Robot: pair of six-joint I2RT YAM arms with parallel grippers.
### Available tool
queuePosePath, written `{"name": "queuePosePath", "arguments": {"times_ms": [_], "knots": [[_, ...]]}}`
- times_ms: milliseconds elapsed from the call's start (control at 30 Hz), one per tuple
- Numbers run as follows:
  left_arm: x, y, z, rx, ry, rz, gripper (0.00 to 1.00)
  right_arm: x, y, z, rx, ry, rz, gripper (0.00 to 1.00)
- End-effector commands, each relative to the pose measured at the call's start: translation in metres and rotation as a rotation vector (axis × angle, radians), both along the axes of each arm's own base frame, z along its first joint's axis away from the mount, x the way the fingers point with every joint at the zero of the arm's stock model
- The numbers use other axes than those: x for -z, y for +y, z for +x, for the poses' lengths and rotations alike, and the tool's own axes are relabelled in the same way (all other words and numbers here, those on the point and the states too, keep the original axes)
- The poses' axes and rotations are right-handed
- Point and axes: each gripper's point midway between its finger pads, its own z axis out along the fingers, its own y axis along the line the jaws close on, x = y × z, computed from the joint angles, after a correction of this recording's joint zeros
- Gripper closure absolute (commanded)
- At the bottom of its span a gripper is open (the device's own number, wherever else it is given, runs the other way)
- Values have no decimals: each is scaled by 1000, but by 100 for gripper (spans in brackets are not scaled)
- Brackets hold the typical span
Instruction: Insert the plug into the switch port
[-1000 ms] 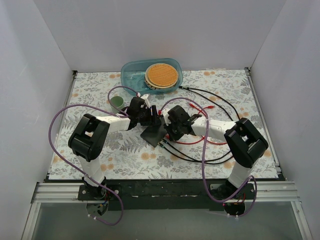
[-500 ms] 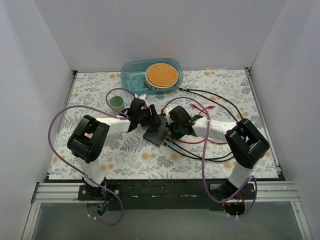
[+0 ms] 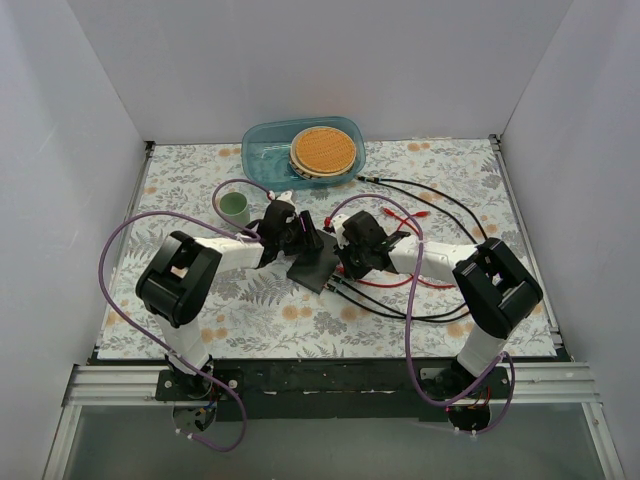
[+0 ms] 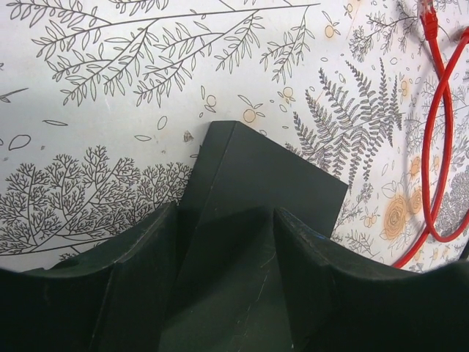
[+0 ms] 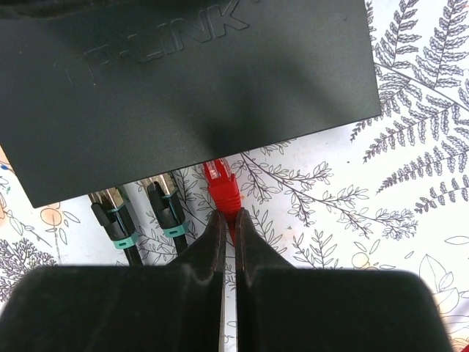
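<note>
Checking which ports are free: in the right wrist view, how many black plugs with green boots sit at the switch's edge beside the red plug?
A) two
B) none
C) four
A: two black plugs sit side by side at the switch edge, left of the red plug.

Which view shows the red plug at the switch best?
Right wrist: the red plug sits pinched in the right gripper against the switch edge. Top external cannot resolve it; left wrist shows only the switch and red cable.
</note>
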Motion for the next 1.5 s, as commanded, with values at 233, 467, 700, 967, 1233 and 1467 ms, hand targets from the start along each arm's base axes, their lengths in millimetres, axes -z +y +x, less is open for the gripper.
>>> {"name": "queuePosePath", "arguments": {"times_ms": [233,467,700,967,1233,1467], "knots": [[-19,-99,-175,502,425,-245,61,-173,119,74,-176,-508,594,99],[-26,-109,-190,535,432,-254,61,-187,125,73,-219,-530,643,99],[-38,-112,-194,555,412,-297,62,-210,119,68,-225,-590,692,99],[-43,-113,-199,568,414,-335,61,-203,112,76,-174,-575,663,99],[-28,-100,-184,456,399,-268,52,-164,104,73,-155,-488,574,99],[-13,-62,-144,246,350,-193,35,-117,88,64,-126,-381,474,99]]}}
